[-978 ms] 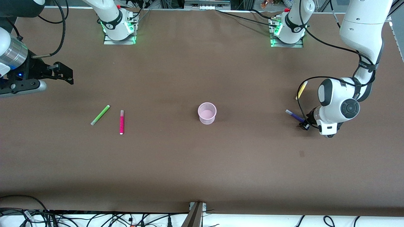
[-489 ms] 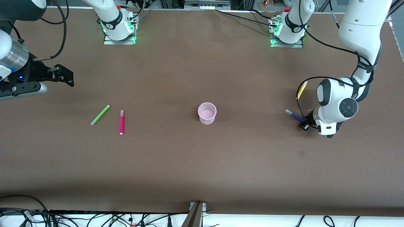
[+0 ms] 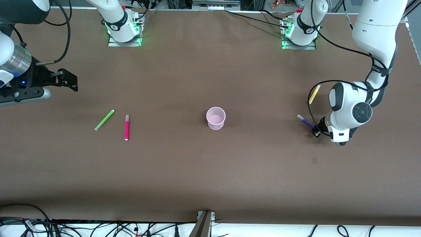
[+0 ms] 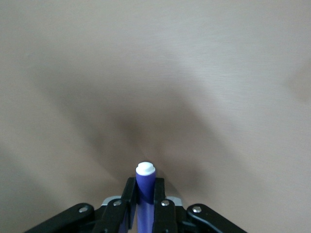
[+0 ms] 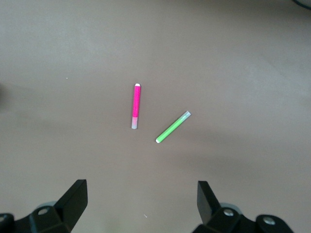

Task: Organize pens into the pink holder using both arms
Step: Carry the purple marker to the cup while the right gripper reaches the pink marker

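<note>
The left gripper [image 3: 316,132] is down at the left arm's end of the table, and it is clenched on the dark purple pen [image 3: 306,121]. The left wrist view shows it plainly: the two black fingers [image 4: 129,200] pinch the purple barrel with the white cap [image 4: 145,169] poking out ahead of them. Over the last second the wrist has crept a little and the pen has shifted with it, its free end sitting slightly differently on the brown table [image 3: 210,171], so I'd say the grasp has just taken hold and the lift is starting. Whether the pen has fully left the surface, I can't tell.

The yellow pen [image 3: 314,93] lies just beside that arm, farther from the front camera than the purple one, untouched.

The pink holder [image 3: 215,118] stands upright in the middle of the table, well apart from every pen, and looks empty.

Over at the right arm's end, the right gripper [image 3: 65,79] hangs in the air with its fingers spread wide, having drifted only slightly this past second. Its wrist camera looks down on the lime green pen [image 5: 173,127] and the magenta pink pen [image 5: 136,107], lying near each other but not touching.

So nothing is in the holder yet. My read: one pen is secured and needs carrying to the cup, three wait.
</note>
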`<state>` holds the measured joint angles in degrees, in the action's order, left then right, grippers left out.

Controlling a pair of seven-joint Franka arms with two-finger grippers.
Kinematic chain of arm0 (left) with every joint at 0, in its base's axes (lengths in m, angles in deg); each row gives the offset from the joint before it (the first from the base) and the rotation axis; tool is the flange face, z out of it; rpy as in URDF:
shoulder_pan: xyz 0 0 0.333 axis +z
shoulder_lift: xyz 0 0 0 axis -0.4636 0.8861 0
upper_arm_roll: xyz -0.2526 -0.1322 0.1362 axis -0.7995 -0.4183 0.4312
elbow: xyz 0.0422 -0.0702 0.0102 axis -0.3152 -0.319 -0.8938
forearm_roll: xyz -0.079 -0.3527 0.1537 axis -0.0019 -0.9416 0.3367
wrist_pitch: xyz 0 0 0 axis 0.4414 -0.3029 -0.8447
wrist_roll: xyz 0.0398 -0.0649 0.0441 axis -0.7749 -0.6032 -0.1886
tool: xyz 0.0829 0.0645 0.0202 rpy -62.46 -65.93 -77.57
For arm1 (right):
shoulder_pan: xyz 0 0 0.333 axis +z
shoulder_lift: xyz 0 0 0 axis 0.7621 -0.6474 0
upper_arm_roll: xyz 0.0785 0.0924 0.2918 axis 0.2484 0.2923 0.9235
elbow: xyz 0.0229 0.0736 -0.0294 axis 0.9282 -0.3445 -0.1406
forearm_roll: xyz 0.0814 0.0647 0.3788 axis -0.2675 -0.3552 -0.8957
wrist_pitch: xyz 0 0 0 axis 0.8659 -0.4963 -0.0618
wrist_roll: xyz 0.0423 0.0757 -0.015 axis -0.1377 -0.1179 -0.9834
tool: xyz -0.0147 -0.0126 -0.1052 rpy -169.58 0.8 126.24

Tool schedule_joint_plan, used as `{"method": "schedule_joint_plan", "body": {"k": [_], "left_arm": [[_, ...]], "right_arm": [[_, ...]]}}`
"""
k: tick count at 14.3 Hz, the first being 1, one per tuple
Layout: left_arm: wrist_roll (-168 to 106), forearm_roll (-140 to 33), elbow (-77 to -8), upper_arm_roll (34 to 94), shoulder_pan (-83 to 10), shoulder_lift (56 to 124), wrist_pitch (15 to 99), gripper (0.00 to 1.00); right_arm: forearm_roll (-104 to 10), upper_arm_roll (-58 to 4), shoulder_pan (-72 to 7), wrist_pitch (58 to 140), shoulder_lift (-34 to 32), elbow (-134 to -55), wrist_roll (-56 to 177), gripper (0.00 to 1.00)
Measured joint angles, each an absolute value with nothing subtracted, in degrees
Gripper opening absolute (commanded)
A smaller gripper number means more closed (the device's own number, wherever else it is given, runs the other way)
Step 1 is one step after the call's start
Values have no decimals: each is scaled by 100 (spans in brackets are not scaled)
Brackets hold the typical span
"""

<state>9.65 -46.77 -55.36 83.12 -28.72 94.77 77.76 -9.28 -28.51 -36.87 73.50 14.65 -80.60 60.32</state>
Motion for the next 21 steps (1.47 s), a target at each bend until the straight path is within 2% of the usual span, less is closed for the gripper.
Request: {"method": "schedule_joint_plan", "body": {"k": [4,6,8,10,12,17,21], "left_arm": [[1008,-4677,-4628,7790,-2893,9015,6554,0],[1167,-4677,-4391,7494,-2910,8638,6299,0],[1638,-4677,-4359,7107,-2920,8356,6392,0],[2452,-4421,-4362,6718,-3000,8324,6867,0],[3470,-3744,-4363,6578,-3348,8363,7201,0],[5899,-2112,-4028,6565,-4535,8831,7344,0],[6641,-1197,-3663,6609,-5100,9467,7342,0]], "right_arm": [[-938,-2832,-3652,7489,1272,-8080,6028,100],[-942,-2821,-3558,7529,1020,-8096,6027,100],[-942,-2821,-3501,7587,791,-8096,6027,100],[-942,-2824,-3501,7589,684,-8102,5986,100],[-1079,-2831,-3507,7764,620,-8298,5939,100],[-1290,-2835,-3508,9418,449,-9531,5922,100],[-1295,-2823,-3437,10617,-177,-9968,5922,100]]}}
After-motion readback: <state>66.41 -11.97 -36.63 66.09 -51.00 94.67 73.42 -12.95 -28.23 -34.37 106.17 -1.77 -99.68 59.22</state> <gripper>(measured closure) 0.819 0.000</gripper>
